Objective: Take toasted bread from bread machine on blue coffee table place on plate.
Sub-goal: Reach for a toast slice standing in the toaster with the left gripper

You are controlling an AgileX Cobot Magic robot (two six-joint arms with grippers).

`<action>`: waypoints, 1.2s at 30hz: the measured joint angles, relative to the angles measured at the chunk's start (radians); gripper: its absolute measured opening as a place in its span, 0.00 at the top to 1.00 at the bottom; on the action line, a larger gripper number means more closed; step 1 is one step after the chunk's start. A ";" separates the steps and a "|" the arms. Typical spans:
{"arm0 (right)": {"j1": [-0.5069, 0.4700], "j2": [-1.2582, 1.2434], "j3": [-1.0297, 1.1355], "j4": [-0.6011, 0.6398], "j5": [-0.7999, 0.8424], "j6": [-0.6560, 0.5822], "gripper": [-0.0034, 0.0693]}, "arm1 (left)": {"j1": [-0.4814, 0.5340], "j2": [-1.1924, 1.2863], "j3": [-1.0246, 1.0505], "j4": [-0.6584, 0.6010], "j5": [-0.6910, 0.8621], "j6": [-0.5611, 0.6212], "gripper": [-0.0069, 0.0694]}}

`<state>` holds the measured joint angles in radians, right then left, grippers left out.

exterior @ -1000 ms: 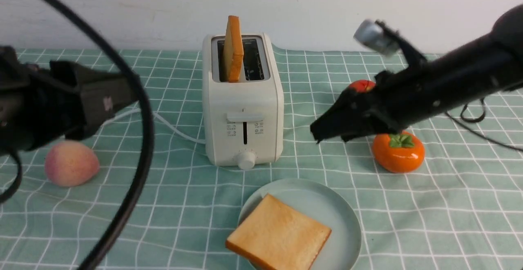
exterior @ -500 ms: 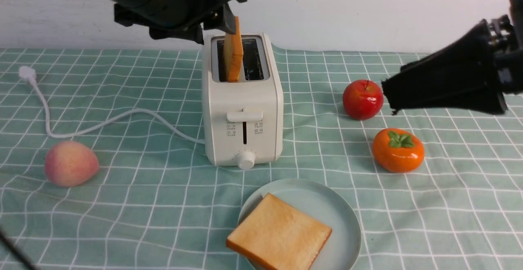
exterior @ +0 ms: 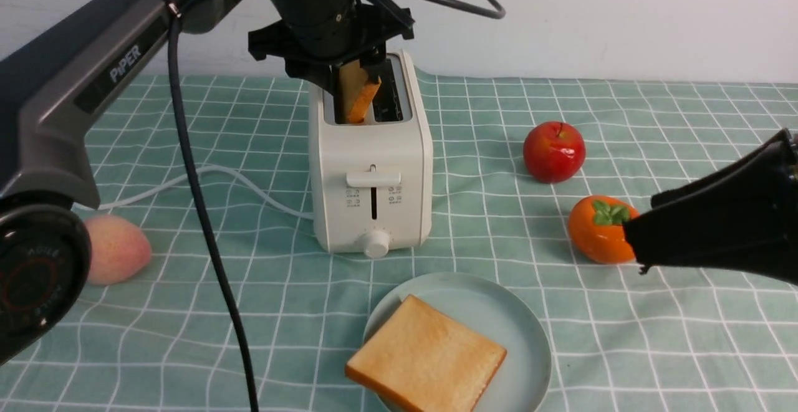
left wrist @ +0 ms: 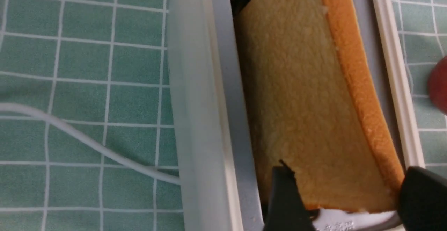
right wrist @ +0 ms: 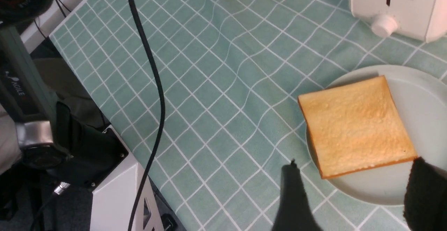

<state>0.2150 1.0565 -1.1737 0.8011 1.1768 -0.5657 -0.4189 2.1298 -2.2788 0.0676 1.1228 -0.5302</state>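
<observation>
The cream-white bread machine (exterior: 371, 169) stands on the blue coffee table (exterior: 187, 337). One slice of toasted bread (exterior: 356, 97) sticks up from its left slot, leaning to the right. My left gripper (exterior: 350, 75) hangs over that slot, open, one finger on each side of the slice (left wrist: 303, 101). One of those fingers touches the crust. A second slice (exterior: 427, 356) lies flat on the pale plate (exterior: 499, 312) in front of the bread machine. My right gripper (exterior: 636, 247) is open and empty, at the right. In the right wrist view it (right wrist: 355, 164) sits near the plate's rim (right wrist: 422, 94).
A red apple (exterior: 553, 151) and an orange persimmon (exterior: 595, 231) lie right of the bread machine, the persimmon just beside my right gripper. A peach (exterior: 118, 249) lies at the left. The white cord (exterior: 249, 187) trails left. My left arm's black cable (exterior: 206, 212) hangs across the left foreground.
My left arm has swung down from the left to above the bread machine, and the upright slice now leans. My right arm has drawn back to the right and risen.
</observation>
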 joint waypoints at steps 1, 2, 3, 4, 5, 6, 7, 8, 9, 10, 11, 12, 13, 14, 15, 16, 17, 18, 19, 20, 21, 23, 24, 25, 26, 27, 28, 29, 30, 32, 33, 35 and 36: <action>0.000 -0.001 0.000 -0.009 0.000 0.004 0.38 | 0.000 -0.002 -0.005 0.002 0.002 0.000 0.37; 0.000 -0.001 0.000 -0.016 -0.001 0.004 0.38 | 0.000 -0.005 -0.005 0.006 0.002 0.000 0.37; 0.000 -0.001 0.000 -0.021 -0.002 0.004 0.38 | 0.000 -0.010 -0.005 0.007 0.000 0.000 0.36; 0.000 -0.001 0.000 -0.025 -0.005 0.004 0.38 | 0.000 -0.014 -0.005 0.006 -0.006 0.000 0.36; 0.000 -0.001 0.000 -0.028 -0.009 0.004 0.38 | 0.001 -0.018 -0.005 0.006 -0.017 -0.001 0.36; 0.000 -0.001 0.000 -0.029 -0.014 0.004 0.38 | 0.001 -0.021 -0.005 0.006 -0.032 -0.001 0.36; 0.000 -0.001 0.000 -0.029 -0.020 0.004 0.38 | 0.001 -0.022 -0.005 0.007 -0.045 -0.001 0.36; 0.000 -0.001 0.000 -0.029 -0.025 0.004 0.38 | 0.001 -0.022 -0.005 0.007 -0.058 -0.001 0.36; 0.000 -0.001 0.000 -0.029 -0.030 0.004 0.38 | 0.001 -0.021 -0.005 0.007 -0.074 -0.001 0.36; 0.000 -0.001 0.000 -0.029 -0.030 0.004 0.38 | 0.001 -0.020 -0.005 0.007 -0.077 -0.001 0.36; 0.000 -0.001 0.000 -0.030 -0.032 0.004 0.38 | 0.001 -0.008 -0.008 0.007 -0.096 -0.001 0.36; 0.000 -0.001 0.000 -0.031 -0.032 0.004 0.38 | 0.001 0.004 -0.009 0.006 -0.101 0.000 0.36; 0.000 -0.001 0.000 -0.031 -0.031 0.004 0.38 | 0.001 0.018 -0.010 0.006 -0.102 0.000 0.37; 0.000 -0.001 0.000 -0.031 -0.030 0.004 0.38 | 0.001 0.029 -0.010 0.006 -0.102 0.000 0.37; 0.000 -0.001 0.000 -0.031 -0.028 0.004 0.38 | 0.001 0.044 -0.010 0.006 -0.101 0.000 0.38; 0.000 -0.001 0.000 -0.031 -0.026 0.004 0.38 | 0.001 0.051 -0.010 0.005 -0.100 0.000 0.39; 0.000 -0.001 0.000 -0.032 -0.020 0.004 0.38 | 0.001 0.062 -0.009 0.005 -0.098 0.009 0.43; 0.000 -0.001 0.000 -0.032 -0.016 0.006 0.38 | 0.001 0.065 -0.009 0.004 -0.098 0.015 0.47; 0.000 -0.001 0.000 -0.032 -0.014 0.006 0.38 | 0.001 0.065 -0.009 0.004 -0.096 0.023 0.52; 0.000 -0.001 0.000 -0.032 -0.013 0.006 0.38 | 0.001 0.064 -0.009 0.004 -0.096 0.029 0.55; 0.000 -0.001 0.000 -0.032 -0.013 0.006 0.38 | 0.002 0.057 -0.009 0.004 -0.092 0.038 0.63; 0.000 -0.001 0.000 -0.031 -0.013 0.007 0.38 | 0.004 0.043 -0.009 0.009 -0.081 0.046 0.76; 0.000 -0.001 0.000 -0.031 -0.013 0.007 0.38 | 0.006 0.032 -0.009 0.009 -0.075 0.050 0.80; 0.000 -0.001 0.000 -0.031 -0.014 0.007 0.38 | 0.006 0.015 -0.009 0.010 -0.070 0.057 0.81; 0.000 -0.001 0.000 -0.031 -0.014 0.007 0.38 | 0.006 -0.006 -0.009 0.010 -0.063 0.074 0.81; 0.000 -0.001 0.000 -0.031 -0.014 0.007 0.38 | 0.006 -0.031 -0.009 0.007 -0.054 0.098 0.80; 0.000 -0.001 0.000 -0.032 -0.014 0.007 0.38 | 0.006 -0.062 -0.009 -0.004 -0.040 0.130 0.80; 0.000 -0.001 0.000 -0.034 -0.014 0.007 0.38 | 0.006 -0.091 -0.009 -0.014 -0.030 0.159 0.80; 0.000 -0.001 0.000 -0.039 -0.015 0.007 0.38 | 0.006 -0.131 -0.009 -0.038 0.006 0.200 0.80; 0.000 -0.001 0.000 -0.051 -0.015 0.007 0.38 | 0.006 -0.208 -0.009 -0.086 0.074 0.287 0.80; 0.000 -0.001 0.000 -0.060 -0.015 0.007 0.38 | 0.006 -0.251 -0.009 -0.126 0.105 0.339 0.80; 0.000 -0.001 0.000 -0.082 -0.016 0.008 0.38 | 0.006 -0.343 0.008 -0.258 0.131 0.469 0.80; 0.000 -0.001 0.000 -0.088 -0.016 0.008 0.38 | 0.006 -0.375 0.026 -0.336 0.131 0.522 0.80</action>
<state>0.2150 1.0560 -1.1737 0.7132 1.1608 -0.5582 -0.4132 1.7551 -2.2530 -0.2687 1.2534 -0.0085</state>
